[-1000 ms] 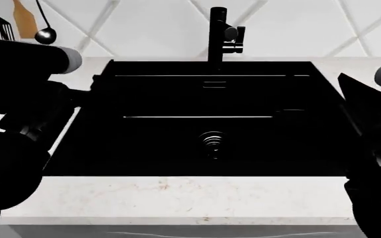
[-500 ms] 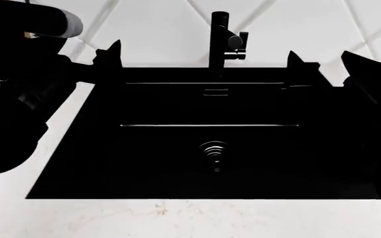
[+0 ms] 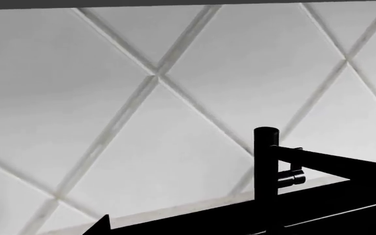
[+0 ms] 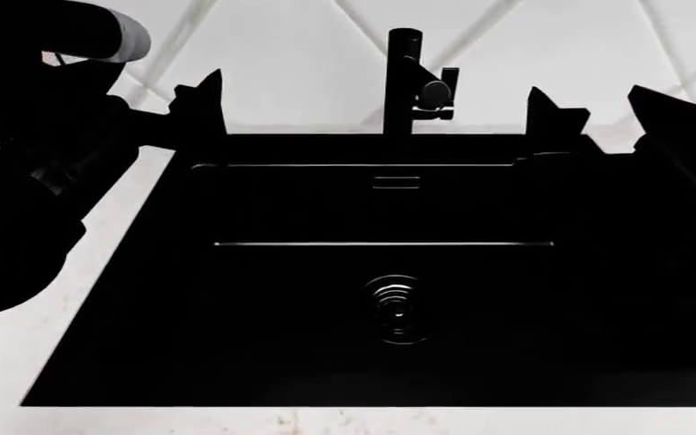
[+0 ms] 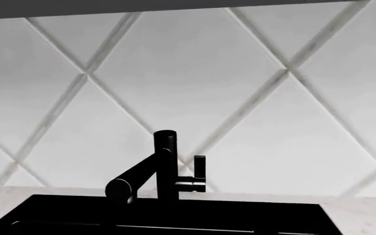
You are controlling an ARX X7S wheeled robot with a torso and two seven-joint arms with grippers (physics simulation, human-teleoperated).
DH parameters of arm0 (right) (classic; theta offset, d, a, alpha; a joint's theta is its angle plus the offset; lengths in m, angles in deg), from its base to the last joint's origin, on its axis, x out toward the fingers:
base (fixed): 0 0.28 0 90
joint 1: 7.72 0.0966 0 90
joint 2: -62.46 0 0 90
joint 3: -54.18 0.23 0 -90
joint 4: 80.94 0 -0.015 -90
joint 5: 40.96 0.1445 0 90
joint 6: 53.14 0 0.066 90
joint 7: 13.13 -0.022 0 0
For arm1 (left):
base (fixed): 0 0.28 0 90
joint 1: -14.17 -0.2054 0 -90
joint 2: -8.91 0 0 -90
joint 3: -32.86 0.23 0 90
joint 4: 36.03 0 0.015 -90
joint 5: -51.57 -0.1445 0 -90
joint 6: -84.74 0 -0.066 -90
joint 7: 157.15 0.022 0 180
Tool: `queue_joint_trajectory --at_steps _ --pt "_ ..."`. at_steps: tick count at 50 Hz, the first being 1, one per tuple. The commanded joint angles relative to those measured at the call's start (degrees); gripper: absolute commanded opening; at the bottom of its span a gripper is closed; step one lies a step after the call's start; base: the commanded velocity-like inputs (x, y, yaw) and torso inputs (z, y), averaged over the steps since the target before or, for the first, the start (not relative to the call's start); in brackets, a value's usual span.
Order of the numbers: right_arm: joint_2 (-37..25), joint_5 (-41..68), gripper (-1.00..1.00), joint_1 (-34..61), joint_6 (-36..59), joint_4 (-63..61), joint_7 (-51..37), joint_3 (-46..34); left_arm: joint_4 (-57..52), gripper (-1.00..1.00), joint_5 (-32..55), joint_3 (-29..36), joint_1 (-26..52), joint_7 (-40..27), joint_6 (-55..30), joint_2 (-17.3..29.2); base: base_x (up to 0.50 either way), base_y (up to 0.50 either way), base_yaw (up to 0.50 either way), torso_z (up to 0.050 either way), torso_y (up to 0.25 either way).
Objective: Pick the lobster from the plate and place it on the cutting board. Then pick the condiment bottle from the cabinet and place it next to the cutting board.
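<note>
Head view, downward over a black sink (image 4: 275, 204). Lobster, plate, cutting board and condiment bottle absent from all three views; whereabouts not determinable from this position.

Outward from the drain (image 4: 397, 308) at basin centre:
- black faucet (image 4: 404, 82) at 12 o'clock on the rear rim, also seen in both wrist views against the diamond-tiled wall (image 4: 287, 54);
- left tool (image 4: 197, 104) at 10 o'clock, seen only as a dark pointed silhouette above the rear corner of the basin;
- right tool (image 4: 554, 113) at 2 o'clock, likewise a silhouette;
- pale speckled desk (image 4: 348, 422) at 6 o'clock and along the 9 o'clock side of the basin.

Separation of the fingers of either tool: cannot tell, black against black. Nothing seen held.

Judged risks from here:
- searching blind, since neither wrist camera faces anything but wall and faucet;
- striking the faucet or rear rim with either tool, both raised close beside it, if swung sideways without first being lifted clear;
- misjudging clearance, with arms, sink and faucet all rendered in the same black.

Brands, labels, writing: none legible in any view.
</note>
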Motion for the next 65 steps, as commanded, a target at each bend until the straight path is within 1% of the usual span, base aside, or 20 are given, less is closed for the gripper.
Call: queue_joint_trajectory --at_steps 1,5,19,24,37,52,59,62,65 --pt "-0.1 0.2 1.0 0.3 0.1 -0.1 -0.1 -0.2 0.1 1.0 0.4 0.2 0.0 -0.2 0.1 0.1 0.37 0.0 0.0 0.0 0.0" --pt "0.1 -0.3 1.0 0.2 0.1 -0.1 -0.1 -0.3 -0.1 1.0 0.6 0.2 -0.2 -0.3 0.1 0.2 0.3 0.0 0.0 0.0 0.0" --pt "-0.1 -0.1 1.0 0.1 0.1 -0.1 -0.2 -0.4 -0.2 1.0 1.1 0.3 -0.4 -0.7 0.3 0.6 0.01 0.0 0.0 0.0 0.0" --pt "0.0 -0.4 1.0 0.1 0.0 -0.2 0.2 -0.5 -0.2 1.0 1.3 0.4 -0.5 -0.8 0.4 0.7 0.25 0.0 0.0 0.0 0.0" --pt "-1.3 1.0 1.0 -0.3 -0.1 -0.9 -0.3 0.1 -0.2 1.0 2.1 0.4 0.6 -1.5 0.1 0.9 0.01 0.0 0.0 0.0 0.001" --pt "-1.0 1.7 1.0 0.6 0.3 -1.0 -1.1 -0.5 -8.5 1.0 7.4 -3.9 12.3 -8.2 -1.9 0.6 0.0 0.0 0.0 0.0 0.0" --pt "-0.6 1.3 1.0 0.9 0.4 -0.8 -1.2 -0.9 -10.1 1.0 11.1 -4.9 16.8 -10.9 -3.5 0.7 0.0 0.0 0.0 0.0 0.0" --pt "-1.0 1.8 1.0 1.0 0.3 -1.1 -1.3 -0.6 -10.6 1.0 12.9 -5.3 18.3 -12.0 -4.4 0.9 0.0 0.0 0.0 0.0 0.0" --pt "-1.2 2.0 1.0 1.0 0.2 -1.2 -1.3 -0.5 -10.2 1.0 17.2 -6.1 21.4 -15.1 -6.6 0.9 0.0 0.0 0.0 0.0 0.0"
